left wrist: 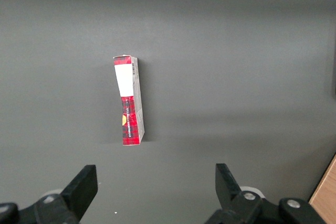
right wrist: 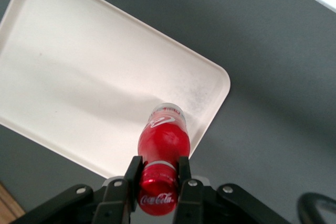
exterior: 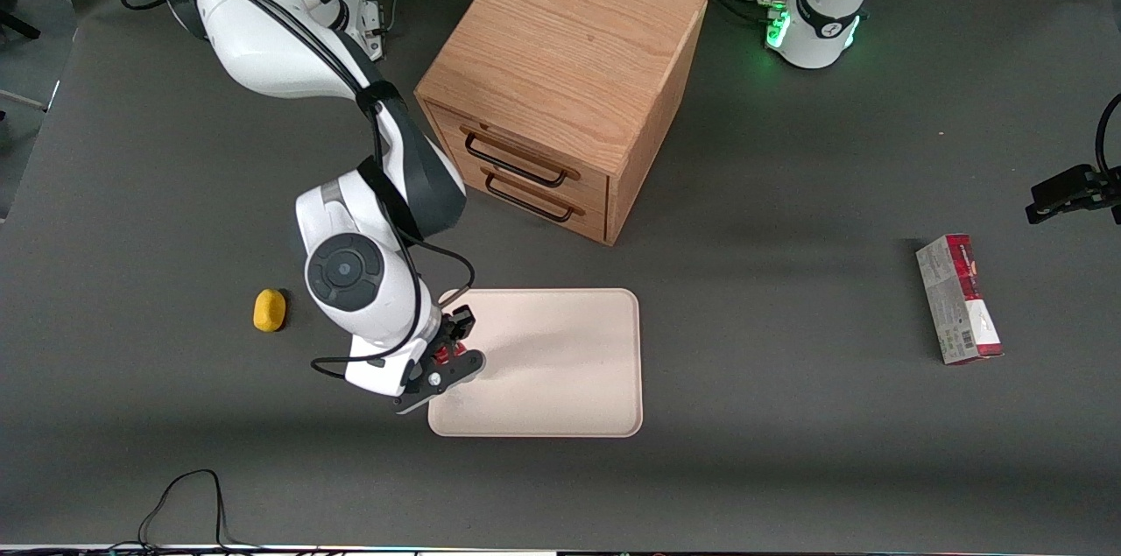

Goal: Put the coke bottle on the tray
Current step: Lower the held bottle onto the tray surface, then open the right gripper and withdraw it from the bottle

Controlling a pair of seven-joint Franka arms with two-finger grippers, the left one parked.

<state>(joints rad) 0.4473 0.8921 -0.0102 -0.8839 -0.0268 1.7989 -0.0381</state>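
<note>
Red coke bottle (right wrist: pixel 163 145) sits pinched at its neck in your gripper (right wrist: pixel 157 174), fingers clamped just below the cap, base hanging over the cream tray (exterior: pixel 560 363) near its corner toward the working arm. Wrist's angled downward there. You've got lots of bare tray toward the parked arm's end.

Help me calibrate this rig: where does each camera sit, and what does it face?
Front view: high, looking down on the table; shows the working arm, its gripper at the tray.
Right wrist view: on the working arm, looking down past fingers gripping the coke bottle above the tray.
Left wrist view: on the parked arm, facing the carton.
Front and right wrist share tray and bottle.
</note>
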